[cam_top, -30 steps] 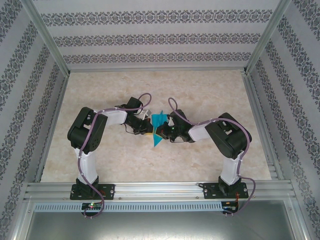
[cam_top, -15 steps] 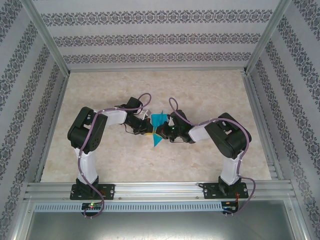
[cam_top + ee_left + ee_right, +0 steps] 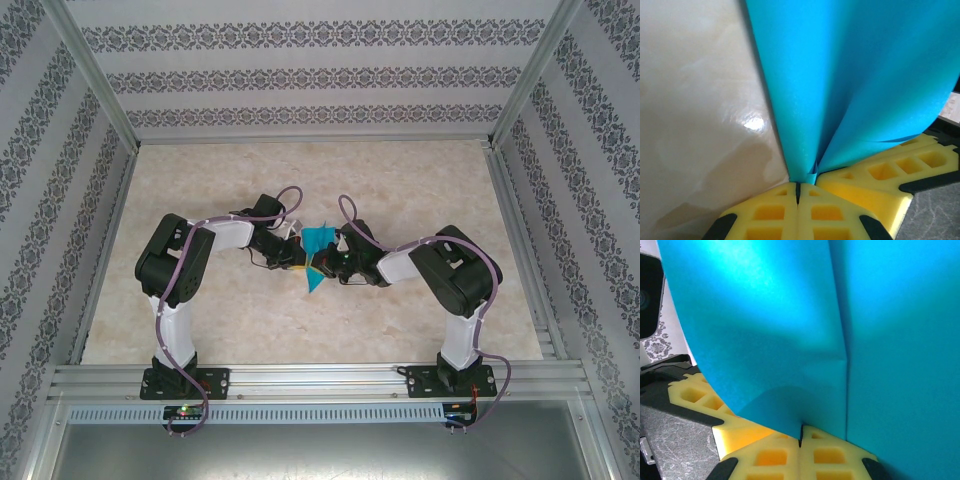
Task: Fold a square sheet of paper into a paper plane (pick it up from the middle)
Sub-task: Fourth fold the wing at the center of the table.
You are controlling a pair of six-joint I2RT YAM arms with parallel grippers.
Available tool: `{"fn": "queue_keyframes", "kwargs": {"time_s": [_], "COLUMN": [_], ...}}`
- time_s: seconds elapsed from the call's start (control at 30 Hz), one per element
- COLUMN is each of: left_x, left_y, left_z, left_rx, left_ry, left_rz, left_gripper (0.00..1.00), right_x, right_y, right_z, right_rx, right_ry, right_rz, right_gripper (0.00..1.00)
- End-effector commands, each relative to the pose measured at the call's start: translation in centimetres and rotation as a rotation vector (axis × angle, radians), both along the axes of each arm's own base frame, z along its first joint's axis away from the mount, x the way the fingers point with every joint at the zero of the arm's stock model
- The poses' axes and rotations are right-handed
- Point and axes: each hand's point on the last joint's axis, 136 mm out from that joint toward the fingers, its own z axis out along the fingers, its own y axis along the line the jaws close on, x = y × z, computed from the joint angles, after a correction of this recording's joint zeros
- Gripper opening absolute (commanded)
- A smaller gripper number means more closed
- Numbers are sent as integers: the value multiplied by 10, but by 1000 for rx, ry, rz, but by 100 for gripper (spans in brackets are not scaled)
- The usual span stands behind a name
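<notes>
The teal-blue sheet of paper (image 3: 319, 246) hangs creased between my two grippers at mid-table, a narrow point (image 3: 313, 284) trailing toward the near side. My left gripper (image 3: 300, 256) is shut on its lower edge. In the left wrist view the paper (image 3: 850, 75) rises from the pinch of the yellow pads (image 3: 775, 212) in two folded flaps. My right gripper (image 3: 328, 262) is shut on the paper too. Seen from the right wrist, the sheet (image 3: 790, 325) shows a vertical crease and is clamped between the yellow pads (image 3: 832, 455). The two grippers nearly touch.
The marble-patterned table (image 3: 300, 180) lies inside an aluminium frame with patterned walls (image 3: 300, 75). The opposite gripper's yellow pad (image 3: 900, 170) sits close at the right in the left wrist view, and likewise a yellow pad (image 3: 695, 392) at the left of the right wrist view.
The paper's upper part looks the same from above. Both arms stay almost still, both grips unchanged.
</notes>
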Motion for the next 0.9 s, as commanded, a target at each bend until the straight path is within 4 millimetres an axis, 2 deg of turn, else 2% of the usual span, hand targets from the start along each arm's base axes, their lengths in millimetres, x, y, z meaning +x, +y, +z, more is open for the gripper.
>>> {"fn": "queue_keyframes", "kwargs": {"time_s": [0.0,0.13,0.37,0.63,0.87], "left_x": [-9,-9,-9,-9,-2], "left_y": [-2,-2,-3,-4,-6], "left_z": [-21,-22,-23,-20,-2], "left_rx": [21,16,15,9,-7], "left_ry": [28,34,36,31,-3], "left_rz": [-32,-33,-35,-32,-16], "left_gripper": [0,0,0,0,0], "right_x": [-2,-2,4,-6,-20], "right_y": [-2,0,4,-5,-19], "right_z": [-16,-16,-5,-28,-52], "right_rx": [-49,-46,13,-76,-190], "right_ry": [25,26,0,55,94], "right_rz": [5,5,-13,-6,16], "right_gripper": [4,4,4,4,5]}}
